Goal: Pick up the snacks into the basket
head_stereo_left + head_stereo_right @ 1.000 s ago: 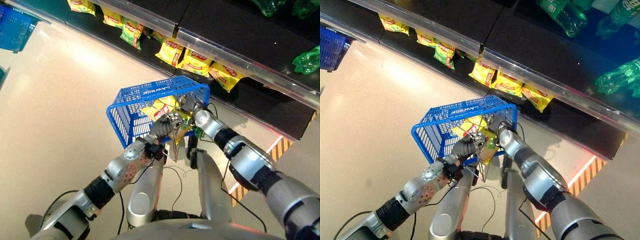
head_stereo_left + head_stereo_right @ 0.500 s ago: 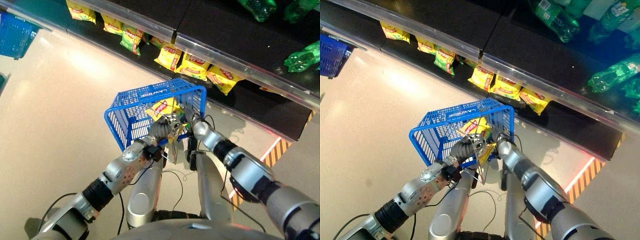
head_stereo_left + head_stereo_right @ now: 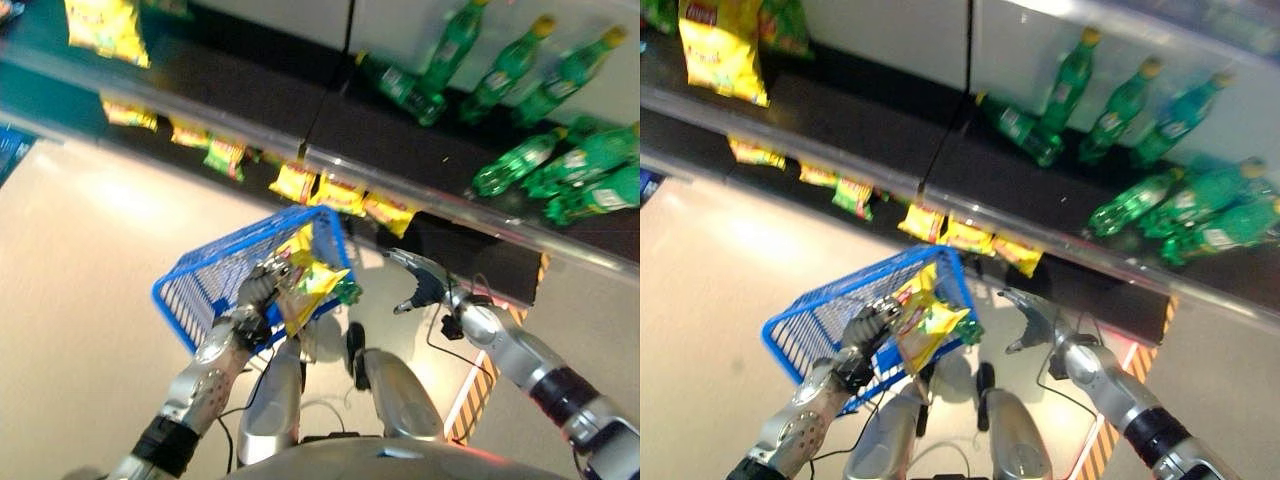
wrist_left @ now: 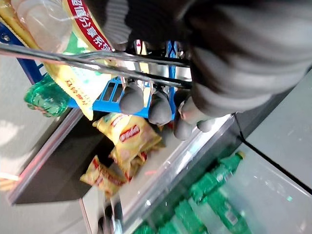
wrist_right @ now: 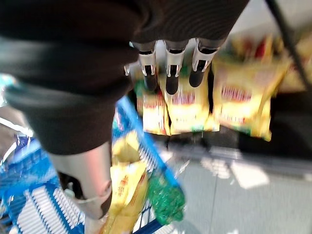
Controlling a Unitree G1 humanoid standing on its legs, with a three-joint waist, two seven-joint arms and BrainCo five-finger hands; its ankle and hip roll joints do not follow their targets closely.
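Note:
A blue wire basket hangs from my left hand, whose fingers are curled round its metal handle. Yellow snack bags and a green bottle stick out over the basket's right rim. To the right of the basket, and apart from it, my right hand is open and holds nothing. In the right wrist view its straight fingers point toward yellow snack bags on the low shelf, with the basket below.
A dark low shelf holds more yellow and green snack bags along its lower level. Green bottles lie on the level above. A striped hazard strip marks the floor at the right.
The camera has tilted up toward the shelves. My right hand has drawn out of the basket to the right, empty, leaving the snack bags in it. The left hand keeps the handle.

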